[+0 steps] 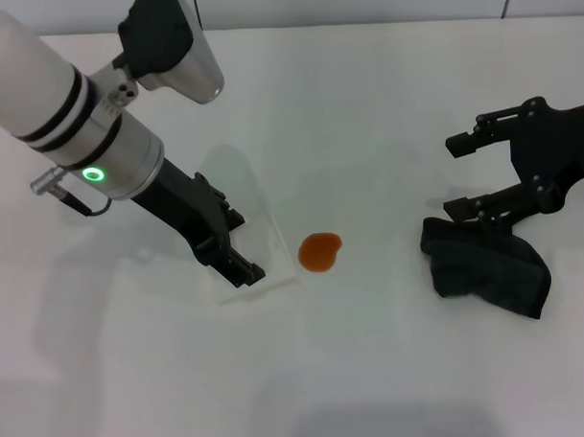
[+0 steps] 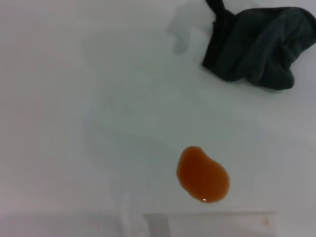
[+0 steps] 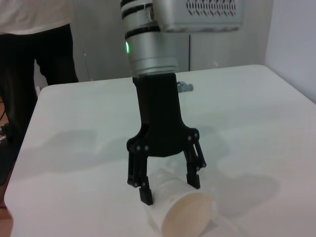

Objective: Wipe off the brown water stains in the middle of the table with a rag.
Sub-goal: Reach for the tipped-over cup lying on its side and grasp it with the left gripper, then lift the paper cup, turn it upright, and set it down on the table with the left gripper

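The brown water stain [image 1: 320, 251] is one glossy orange-brown blot in the middle of the white table [image 1: 365, 101]; it also shows in the left wrist view [image 2: 202, 174]. The dark rag [image 1: 490, 269] lies bunched to its right, also seen in the left wrist view [image 2: 256, 44]. My right gripper [image 1: 460, 174] is open above the rag's far edge, its lower finger well above the cloth. My left gripper [image 1: 238, 264] is shut on a tilted white paper cup [image 1: 263, 215] just left of the stain; the right wrist view shows its fingers [image 3: 145, 195] on either side of the cup [image 3: 185, 215].
A person in dark trousers [image 3: 34, 54] stands beyond the table's far end in the right wrist view. The table's edge [image 3: 22, 148] runs along that side.
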Controlling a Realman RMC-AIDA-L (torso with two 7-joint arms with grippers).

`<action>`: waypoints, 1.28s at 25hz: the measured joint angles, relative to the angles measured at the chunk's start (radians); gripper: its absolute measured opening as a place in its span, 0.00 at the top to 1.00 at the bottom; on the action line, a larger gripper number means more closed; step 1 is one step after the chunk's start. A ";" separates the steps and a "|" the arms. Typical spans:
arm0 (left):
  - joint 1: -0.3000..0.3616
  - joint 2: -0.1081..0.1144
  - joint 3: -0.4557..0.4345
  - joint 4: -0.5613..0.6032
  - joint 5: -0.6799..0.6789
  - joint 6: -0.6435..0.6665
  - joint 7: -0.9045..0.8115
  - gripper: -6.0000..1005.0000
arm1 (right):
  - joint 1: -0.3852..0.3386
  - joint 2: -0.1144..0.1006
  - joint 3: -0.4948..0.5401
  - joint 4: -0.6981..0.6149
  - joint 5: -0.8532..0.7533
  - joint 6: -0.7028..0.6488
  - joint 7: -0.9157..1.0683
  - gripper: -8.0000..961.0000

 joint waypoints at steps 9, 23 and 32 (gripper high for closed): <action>-0.001 0.000 0.057 -0.071 -0.008 -0.094 0.005 0.14 | 0.000 0.001 -0.023 -0.003 0.001 0.003 -0.001 0.18; -0.003 -0.002 0.094 -0.076 -0.024 -0.133 0.031 0.14 | -0.002 0.003 -0.028 -0.003 0.002 0.008 -0.002 0.18; 0.150 0.001 0.068 0.122 -0.184 -0.176 0.107 0.34 | -0.003 0.002 -0.025 0.001 0.002 0.010 -0.002 0.18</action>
